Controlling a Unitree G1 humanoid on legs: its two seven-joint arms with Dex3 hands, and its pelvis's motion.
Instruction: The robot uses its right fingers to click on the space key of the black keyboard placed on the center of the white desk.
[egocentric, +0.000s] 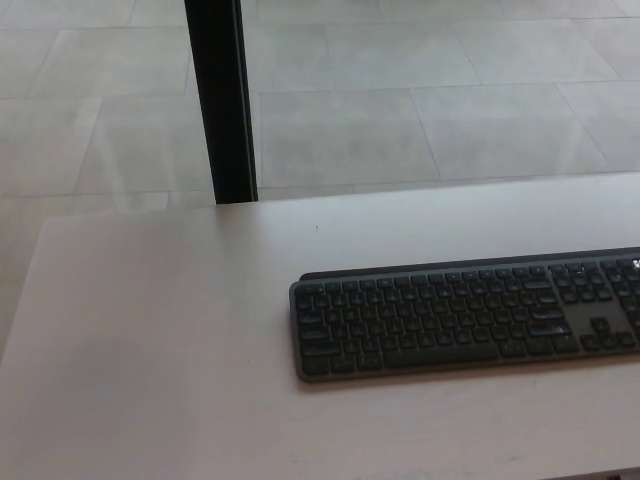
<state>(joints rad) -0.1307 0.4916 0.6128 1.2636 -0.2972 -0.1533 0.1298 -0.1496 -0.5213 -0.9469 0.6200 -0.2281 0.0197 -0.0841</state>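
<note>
One white desk (150, 330) is filling the lower view, carrying one black keyboard (465, 320) that is lying flat along its right side and running off the right edge, keys up for pressing. One space key (440, 353) is sitting in the nearest row. Neither hand is showing, so placement relative to them and their finger spread cannot be told. One black post (220, 100) is standing behind.

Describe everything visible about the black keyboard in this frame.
The flat black keyboard with dark grey keys lies on the white desk, its long side across the picture, its right end cut off by the frame edge. A raised bar runs along its far edge. The long space key sits in the nearest row. Nothing touches it except the desk; no hand shows.
</note>
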